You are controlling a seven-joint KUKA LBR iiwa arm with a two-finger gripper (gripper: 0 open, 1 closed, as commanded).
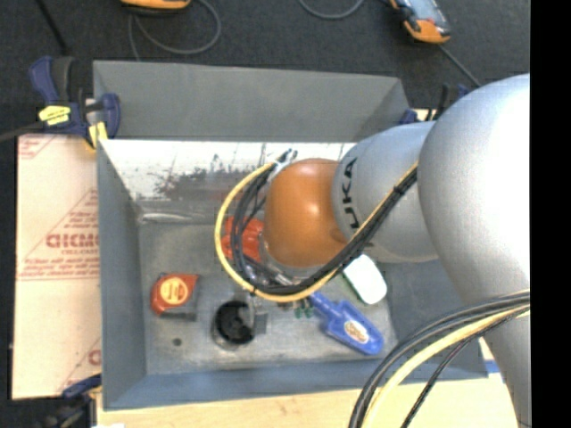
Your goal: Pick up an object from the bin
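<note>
Closest to the camera is the arm's broad silver link (482,185), coming in from the right and covering the bin's right side. At its end sits one rounded orange cover (302,212), with yellow and black cables (234,208) looped round its left and lower edge.

Below the cover, the gripper (257,308) reaches down toward the floor of the grey bin (120,266), near the middle of the front wall. Most of it is hidden by the cover and cables, so whether the claw is apart or together cannot be told, and nothing can be seen held in it.

Six loose things lie in the bin, one of each kind. One black round thing (233,322) lies just left of the gripper, close against it; whether they touch cannot be told. One orange and red case with a round yellow face (174,293) lies further left, apart from the rest. One red thing (239,235) is half hidden under the cover. One small green piece (304,311) lies just right of the gripper. One long blue thing with a pale oval label (350,325) lies beside the green piece, slanting toward the front right. One white rounded thing (365,280) lies above the blue one, at the arm's edge.
</note>
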